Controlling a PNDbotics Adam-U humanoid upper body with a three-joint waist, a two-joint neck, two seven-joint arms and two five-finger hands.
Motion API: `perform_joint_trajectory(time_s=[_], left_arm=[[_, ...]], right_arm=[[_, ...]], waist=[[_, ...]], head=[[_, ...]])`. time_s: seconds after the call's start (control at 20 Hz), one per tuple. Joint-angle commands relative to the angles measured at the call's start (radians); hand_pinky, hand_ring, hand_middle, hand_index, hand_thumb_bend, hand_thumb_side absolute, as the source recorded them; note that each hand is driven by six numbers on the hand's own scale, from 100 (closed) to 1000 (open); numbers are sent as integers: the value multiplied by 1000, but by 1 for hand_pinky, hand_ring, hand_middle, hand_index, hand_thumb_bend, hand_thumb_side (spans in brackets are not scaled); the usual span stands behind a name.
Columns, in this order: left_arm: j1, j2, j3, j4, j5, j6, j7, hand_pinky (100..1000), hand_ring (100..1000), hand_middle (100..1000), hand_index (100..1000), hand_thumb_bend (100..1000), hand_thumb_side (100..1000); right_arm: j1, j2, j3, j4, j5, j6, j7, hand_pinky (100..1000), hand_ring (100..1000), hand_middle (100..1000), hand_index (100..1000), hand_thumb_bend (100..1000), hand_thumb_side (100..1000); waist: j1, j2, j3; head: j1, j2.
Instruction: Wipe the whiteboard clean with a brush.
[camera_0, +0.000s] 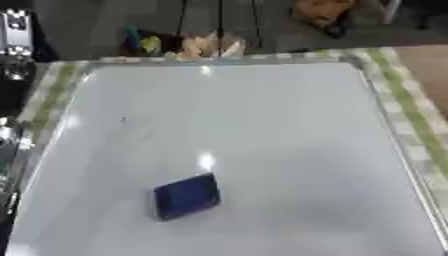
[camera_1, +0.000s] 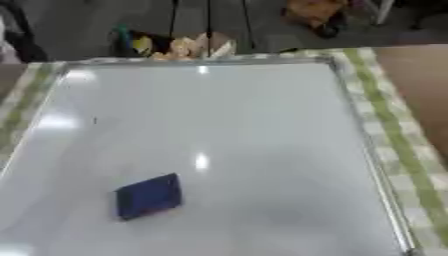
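Brush lying alone on the whiteboard, no hand on it.

You have the dark blue brush (camera_0: 186, 195) lying flat on the whiteboard (camera_0: 262, 130), in the near-left part of the board and turned slightly askew to its edges. Only a part of your hands shows, at the left edge of the left eye view, so you cannot tell whether their fingers are spread or curled. A small dark mark (camera_0: 122, 119) sits on the board's left side, well apart from the brush. The board rests on a green-and-white checked cloth (camera_0: 404, 105) that shows along its right and left edges.
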Motion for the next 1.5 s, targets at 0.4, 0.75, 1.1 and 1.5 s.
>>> perform_joint_trajectory(time_s=[0.4,0.75,1.1,1.5], left_arm=[[-33,192,-164,149,-110,29,-103,812,835,816,965,322,1000],[-45,347,-319,270,-205,9,-198,811,872,829,992,434,1000],[-26,484,-483,193,-160,84,-300,815,880,819,988,512,1000],[-29,503,-570,153,-47,198,-414,838,910,838,1000,672,944]], right_arm=[[0,-46,6,-15,19,0,-3,623,607,557,681,100,775],[-12,-32,13,-15,5,-1,9,623,605,555,681,100,773],[-20,-14,17,-15,-4,0,21,622,602,552,681,100,773],[-21,-4,22,-15,-6,3,29,622,600,550,682,100,773]], waist=[[50,-29,-28],[42,-27,-58],[32,-17,-74],[25,-13,-73]], head=[[1,10],[35,11],[57,-6],[76,10]])
